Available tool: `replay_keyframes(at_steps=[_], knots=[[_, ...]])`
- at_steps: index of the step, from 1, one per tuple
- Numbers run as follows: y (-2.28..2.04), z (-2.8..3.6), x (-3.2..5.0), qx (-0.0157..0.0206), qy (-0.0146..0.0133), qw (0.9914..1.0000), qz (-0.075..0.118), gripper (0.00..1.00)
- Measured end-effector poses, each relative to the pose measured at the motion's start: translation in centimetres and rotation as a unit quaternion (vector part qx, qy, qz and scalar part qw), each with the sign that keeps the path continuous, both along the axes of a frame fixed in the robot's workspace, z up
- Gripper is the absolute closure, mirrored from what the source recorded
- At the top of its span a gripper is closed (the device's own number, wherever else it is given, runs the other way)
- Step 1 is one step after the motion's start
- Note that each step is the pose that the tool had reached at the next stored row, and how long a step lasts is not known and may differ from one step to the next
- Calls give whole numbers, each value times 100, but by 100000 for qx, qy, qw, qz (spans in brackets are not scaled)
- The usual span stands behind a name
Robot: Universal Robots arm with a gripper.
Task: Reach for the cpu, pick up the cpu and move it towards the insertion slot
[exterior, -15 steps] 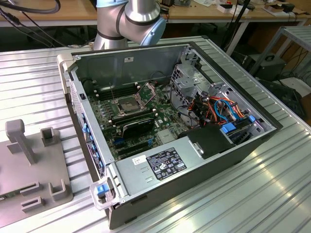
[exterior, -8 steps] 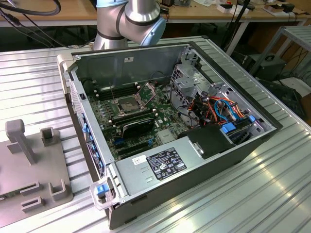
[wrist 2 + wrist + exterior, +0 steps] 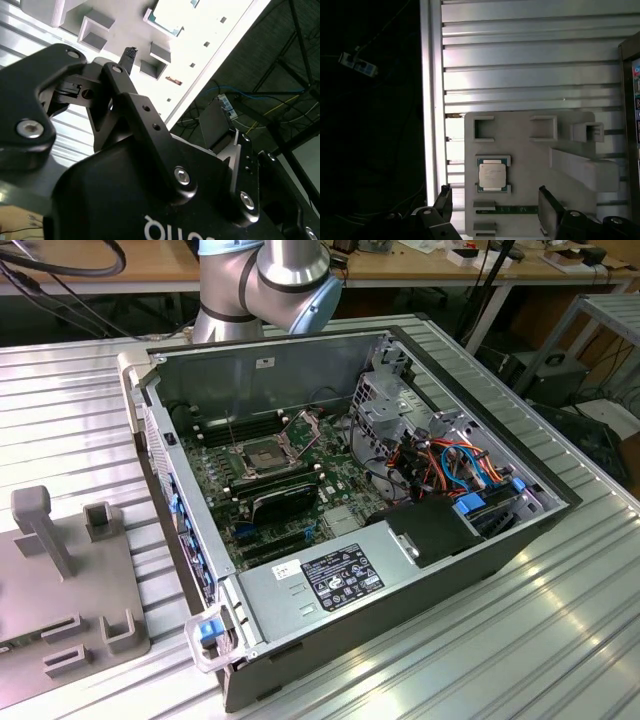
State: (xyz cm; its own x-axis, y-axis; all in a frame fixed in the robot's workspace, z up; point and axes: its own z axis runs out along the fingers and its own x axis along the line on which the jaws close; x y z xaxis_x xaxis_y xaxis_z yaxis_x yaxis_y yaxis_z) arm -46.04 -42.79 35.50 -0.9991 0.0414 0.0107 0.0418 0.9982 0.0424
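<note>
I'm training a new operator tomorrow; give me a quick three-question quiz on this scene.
1. Fill in: the hinged retention frame of the square metal-framed insertion slot in the open computer case stands ____.
2. True or false: the black gripper holds the small silvery-tan square cpu.
3. Where does the cpu lie? A) in the insertion slot; B) in a pocket of the pale grey fixture plate; C) on the ribbed aluminium table.
Key: 1 raised; 2 false, its fingers are open; 3 B.
</note>
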Motion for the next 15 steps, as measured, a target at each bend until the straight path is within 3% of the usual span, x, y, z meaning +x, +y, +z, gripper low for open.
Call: replay_keyframes(at_steps=[15], knots=[[0, -91, 0, 38, -7, 100000, -1, 22]])
